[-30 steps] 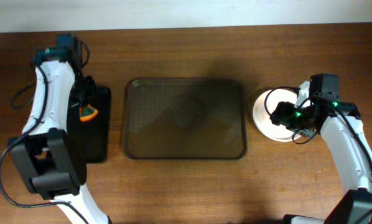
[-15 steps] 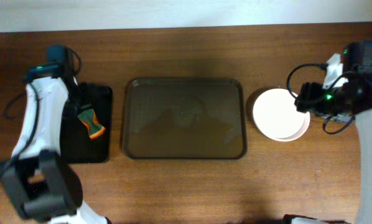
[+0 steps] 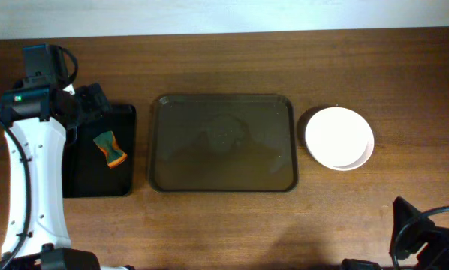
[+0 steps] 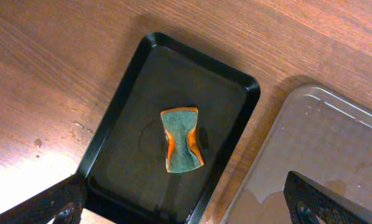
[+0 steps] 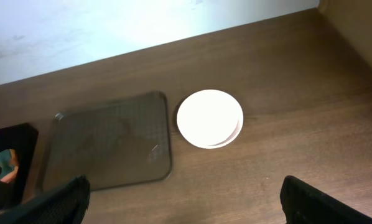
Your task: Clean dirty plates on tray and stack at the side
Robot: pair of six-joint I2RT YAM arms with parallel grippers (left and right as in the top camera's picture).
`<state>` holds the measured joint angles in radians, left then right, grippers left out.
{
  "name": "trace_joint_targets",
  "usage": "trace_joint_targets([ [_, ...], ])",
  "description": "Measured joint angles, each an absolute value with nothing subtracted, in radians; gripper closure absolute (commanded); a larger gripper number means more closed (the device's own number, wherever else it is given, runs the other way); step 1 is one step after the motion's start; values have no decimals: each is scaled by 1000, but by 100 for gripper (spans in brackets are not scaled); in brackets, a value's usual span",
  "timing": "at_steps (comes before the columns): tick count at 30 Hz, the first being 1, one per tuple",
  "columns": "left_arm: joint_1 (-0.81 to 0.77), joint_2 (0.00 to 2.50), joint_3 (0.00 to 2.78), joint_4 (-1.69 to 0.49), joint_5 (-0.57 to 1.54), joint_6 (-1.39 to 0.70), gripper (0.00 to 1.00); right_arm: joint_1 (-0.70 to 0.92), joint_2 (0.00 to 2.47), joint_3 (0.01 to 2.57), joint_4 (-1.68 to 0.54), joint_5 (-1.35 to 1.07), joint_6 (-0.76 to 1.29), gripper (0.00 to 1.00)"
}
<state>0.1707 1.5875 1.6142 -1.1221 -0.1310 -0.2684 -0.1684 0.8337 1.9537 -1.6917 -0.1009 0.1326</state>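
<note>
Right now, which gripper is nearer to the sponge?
Left. The left gripper hangs over the black tray holding the sponge; the right gripper is far off, past the plates.

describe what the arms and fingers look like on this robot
The left arm has a long white shell with black joints, a thin black cable running along it and a small green light near the wrist. Of the right arm only black parts and a curved black cable show. The left fingers and right fingers are plain black blocks.
</note>
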Motion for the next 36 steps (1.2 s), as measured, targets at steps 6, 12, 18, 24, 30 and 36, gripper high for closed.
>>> trace_joint_targets([
  [6,171,1588,1614,-1121,-131,-268,0,-38,607,1253,-867,-90,82,2],
  [12,171,1588,1614,-1124,-131,-268,0,20,148,239,-98,-99,67,2],
  [18,171,1589,1614,-1122,-131,-268,0,20,14,14,-73,-97,67,2],
  [24,171,1589,1614,-1122,-131,-268,0,20,14,14,-70,-97,66,2],
  [30,175,1589,1614,-1123,-130,-268,0,20,14,14,-70,-97,67,2],
  [36,202,1176,1062,-740,-116,-269,1,20,15,14,-68,-97,67,2],
])
